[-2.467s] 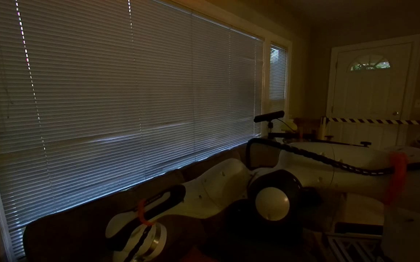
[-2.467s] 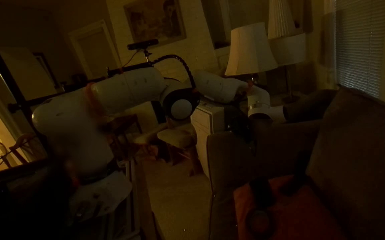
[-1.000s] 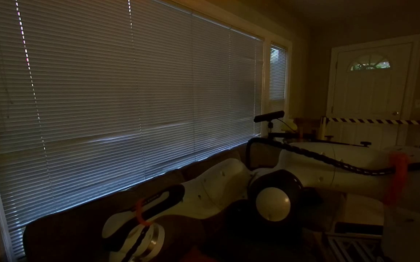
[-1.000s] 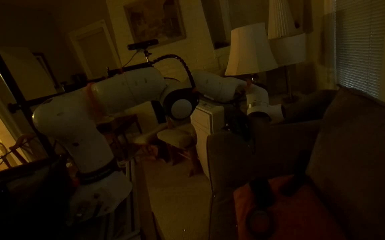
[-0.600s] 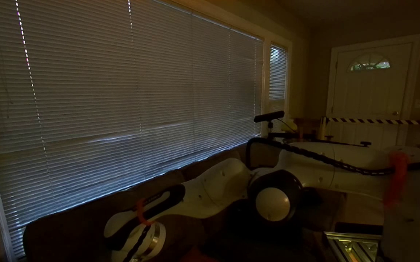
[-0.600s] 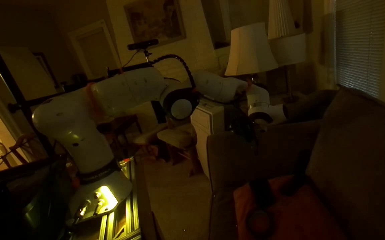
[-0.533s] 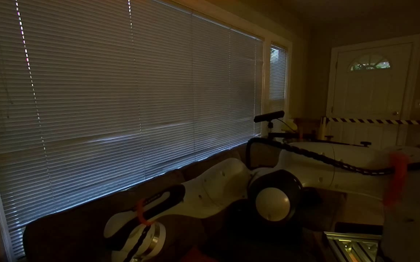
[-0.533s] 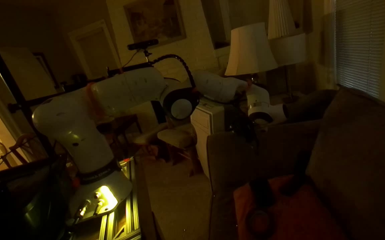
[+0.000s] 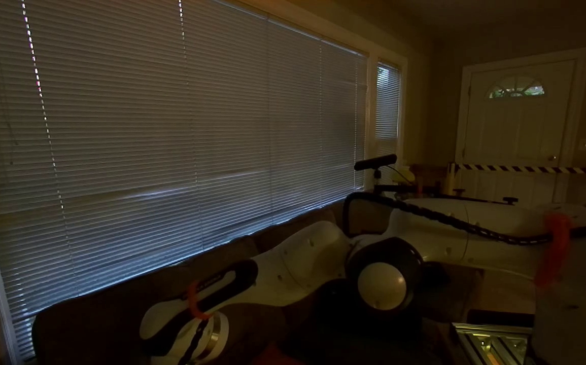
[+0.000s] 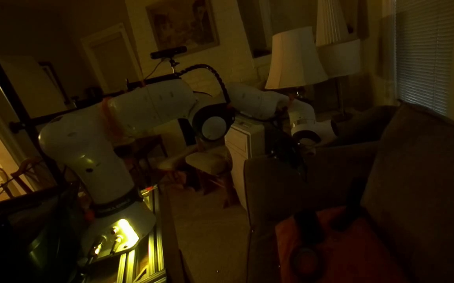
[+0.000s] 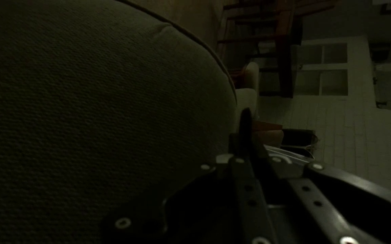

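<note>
Wrist view: gripper (image 11: 246, 134) tips tog., nothing seen held, prob. for a slim reach by the sofa (image 11: 107, 84) at left: dull woven fabric, curved piped edge; contact unclear. In an exterior view, orange strap (image 9: 556, 246) hugs cable (image 9: 440, 218) & arm (image 9: 293, 258), presumably vs. snags. In an exterior view, orange cloth (image 10: 344, 255) lies near right on sofa, w/ dark items (image 10: 309, 228).

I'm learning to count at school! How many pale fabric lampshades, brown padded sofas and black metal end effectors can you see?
pale fabric lampshades: 3
brown padded sofa: 1
black metal end effector: 1
Total: 5
</note>
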You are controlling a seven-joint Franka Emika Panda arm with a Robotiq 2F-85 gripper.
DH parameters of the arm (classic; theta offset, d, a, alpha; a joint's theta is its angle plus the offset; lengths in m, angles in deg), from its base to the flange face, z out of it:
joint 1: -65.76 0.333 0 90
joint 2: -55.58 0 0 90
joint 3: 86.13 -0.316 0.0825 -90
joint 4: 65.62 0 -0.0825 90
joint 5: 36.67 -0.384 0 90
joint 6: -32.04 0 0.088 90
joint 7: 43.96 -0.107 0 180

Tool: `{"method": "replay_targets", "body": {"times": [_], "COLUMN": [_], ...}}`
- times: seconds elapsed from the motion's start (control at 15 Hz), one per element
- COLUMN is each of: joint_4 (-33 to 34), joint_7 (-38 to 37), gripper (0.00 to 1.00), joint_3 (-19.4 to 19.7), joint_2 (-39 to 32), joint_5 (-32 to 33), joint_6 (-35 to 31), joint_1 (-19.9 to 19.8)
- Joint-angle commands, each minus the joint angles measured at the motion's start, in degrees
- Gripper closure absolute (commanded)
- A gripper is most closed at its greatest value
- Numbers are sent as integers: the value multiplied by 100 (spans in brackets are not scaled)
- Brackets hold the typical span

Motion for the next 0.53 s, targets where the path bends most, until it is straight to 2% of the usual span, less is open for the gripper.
{"method": "replay_targets", "body": {"times": [0.0, 0.47], "joint_4": [157, 201], "joint_7": [53, 96], "gripper": [99, 99], "joint_3": [-100, -208], "joint_2": [-59, -60], "joint_5": [257, 359], "joint_6": [-28, -20], "joint_1": [87, 117]}}
